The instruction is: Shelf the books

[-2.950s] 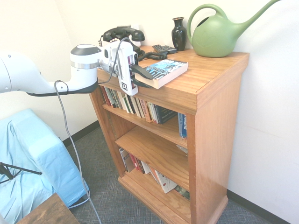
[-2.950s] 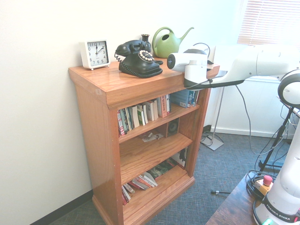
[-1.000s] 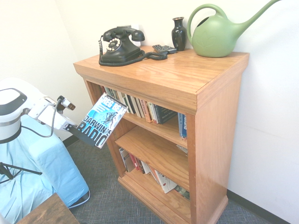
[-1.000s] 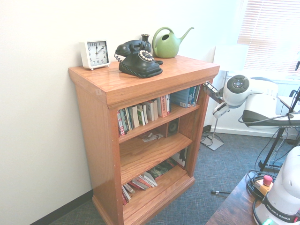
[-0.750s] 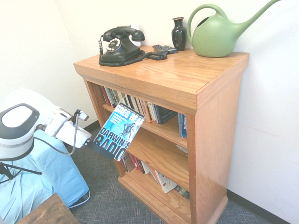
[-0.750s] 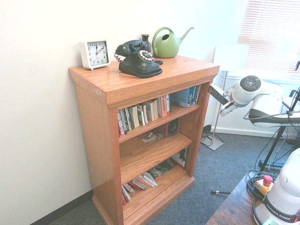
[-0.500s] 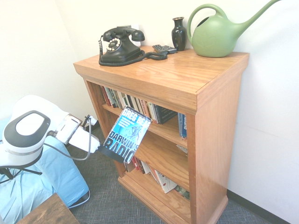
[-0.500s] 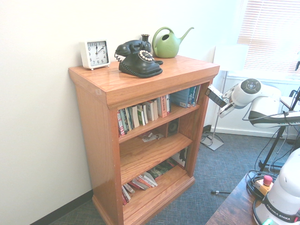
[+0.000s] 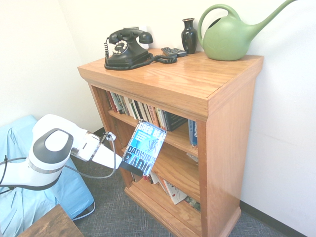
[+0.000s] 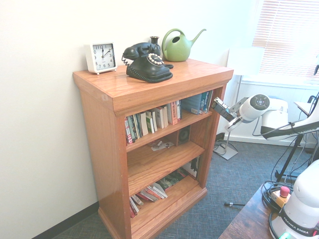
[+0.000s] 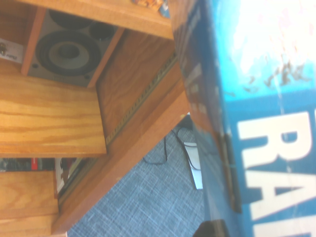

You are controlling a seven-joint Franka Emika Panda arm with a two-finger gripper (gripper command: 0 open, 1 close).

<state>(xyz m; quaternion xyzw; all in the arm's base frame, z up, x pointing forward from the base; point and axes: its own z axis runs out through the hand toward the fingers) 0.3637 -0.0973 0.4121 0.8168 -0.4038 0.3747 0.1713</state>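
Paperback (image 9: 143,148) blue, black, white lettering; bookcase (image 9: 173,81) honey-coloured, wood-grained; watering can (image 9: 227,42) green; telephone (image 9: 126,52) black.

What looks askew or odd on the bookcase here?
On the bottom shelf, several books lean over at a slant, while most in the upper row stand nearly upright. No spill shows.

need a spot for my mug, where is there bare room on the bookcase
Bare: the top's front right, before the watering can; the middle shelf left of the speaker. Crowded: the upper shelf's book row.
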